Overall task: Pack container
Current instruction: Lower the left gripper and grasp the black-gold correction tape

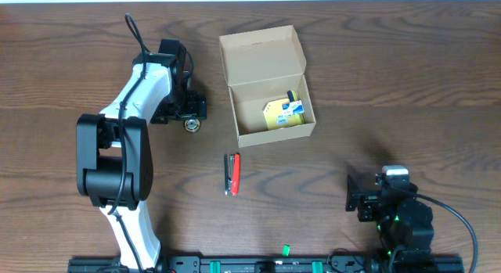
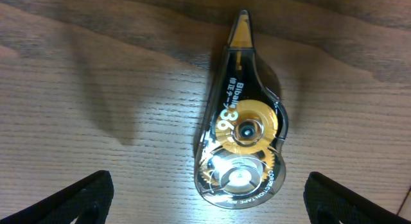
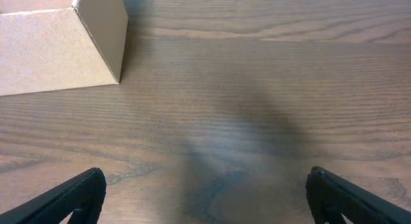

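The container is a tan cardboard box (image 1: 246, 89) with its flap lid (image 1: 261, 55) open toward the back. A yellow item with a blue and white label (image 1: 284, 112) lies inside it. Its corner shows in the right wrist view (image 3: 58, 51). A clear black and gold correction tape dispenser (image 2: 241, 131) lies on the table; in the overhead view (image 1: 191, 123) it sits left of the box. My left gripper (image 2: 209, 198) is open just above it, fingers on either side, not touching. My right gripper (image 3: 205, 198) is open and empty over bare table at the front right.
A red and black stapler (image 1: 232, 174) lies on the wooden table in front of the box. A small green piece (image 1: 286, 248) sits near the front edge.
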